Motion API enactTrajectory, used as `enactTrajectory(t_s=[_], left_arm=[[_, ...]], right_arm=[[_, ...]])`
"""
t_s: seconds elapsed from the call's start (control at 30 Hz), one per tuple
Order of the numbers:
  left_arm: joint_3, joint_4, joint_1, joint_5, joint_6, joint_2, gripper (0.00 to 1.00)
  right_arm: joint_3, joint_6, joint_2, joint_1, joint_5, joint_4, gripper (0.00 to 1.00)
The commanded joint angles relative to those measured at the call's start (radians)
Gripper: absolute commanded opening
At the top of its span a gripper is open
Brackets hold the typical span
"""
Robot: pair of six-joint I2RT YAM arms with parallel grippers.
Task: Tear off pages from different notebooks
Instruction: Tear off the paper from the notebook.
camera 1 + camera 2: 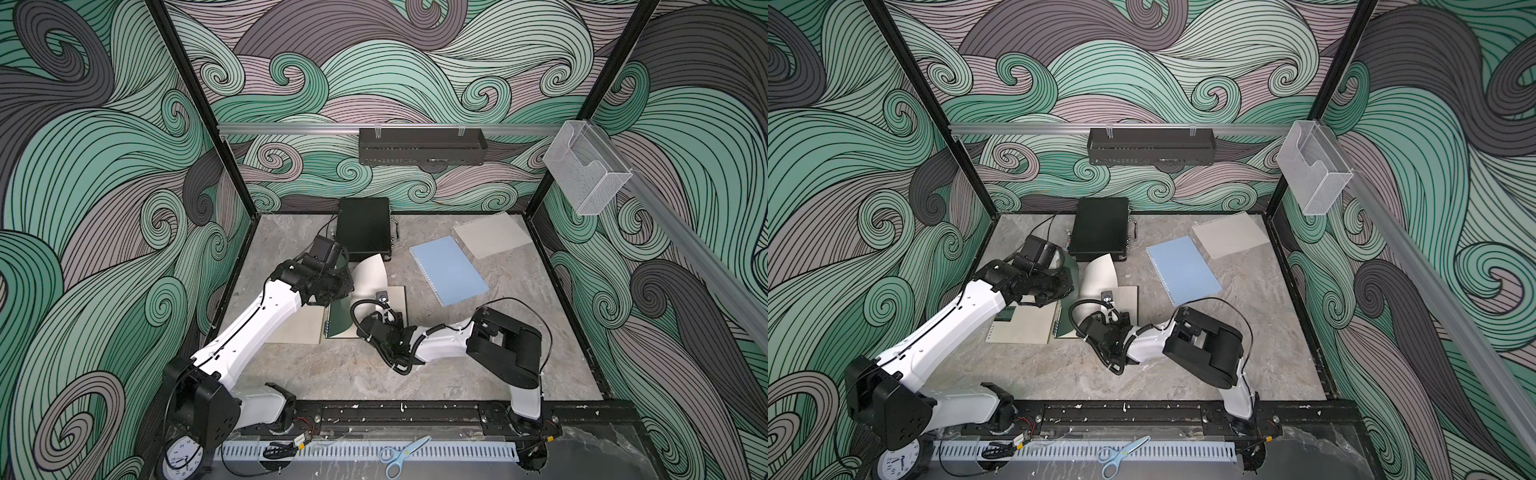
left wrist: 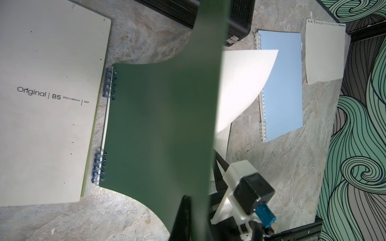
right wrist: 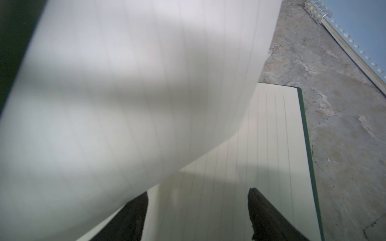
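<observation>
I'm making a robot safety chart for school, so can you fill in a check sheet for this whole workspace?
Surface: grey marbled table, flat.
Job's things: beige notebook shut; green notebook open, green cover lifted, curled page standing up; blue notebook shut; loose page at the back.
Clutter: black case at the back; scissors and clock in front.
Grippers: left tool shut on the green cover; right tool open over a lined page, holding nothing.
Cables: black cable loops over the right wrist.
Surroundings: wave-pattern walls, black shelf, clear holder.
</observation>
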Motion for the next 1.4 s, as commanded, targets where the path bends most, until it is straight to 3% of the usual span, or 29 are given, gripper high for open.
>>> enactTrajectory(t_s=[0.0, 0.37, 0.63, 0.8, 0.97, 1.13, 1.37], left_arm=[[-0.001, -0.007, -0.007, 0.005, 0.013, -0.007, 0.00], [-0.002, -0.006, -0.007, 0.008, 0.013, -0.011, 0.00], [-0.002, -0.008, -0.007, 0.008, 0.012, -0.012, 0.00], [-0.002, -0.007, -0.008, 0.008, 0.015, -0.014, 0.00], [-0.001, -0.006, -0.007, 0.007, 0.013, -0.013, 0.00], [-0.001, -0.007, -0.007, 0.005, 0.014, -0.015, 0.00], [-0.001, -0.006, -0.007, 0.003, 0.013, -0.011, 0.00]], right_arm=[[0.031, 0.043, -0.024, -0.034, -0.043, -0.007, 0.79], [-0.035, 0.094, -0.034, -0.135, -0.270, 0.191, 0.89], [-0.073, 0.079, 0.058, -0.218, -0.644, 0.589, 0.90], [-0.149, 0.112, 0.089, -0.253, -0.768, 0.868, 0.94], [-0.162, 0.163, 0.145, -0.275, -0.824, 0.996, 0.97], [-0.216, 0.285, 0.234, -0.320, -0.865, 1.256, 0.99], [-0.212, 0.335, 0.231, -0.340, -0.908, 1.257, 0.99]])
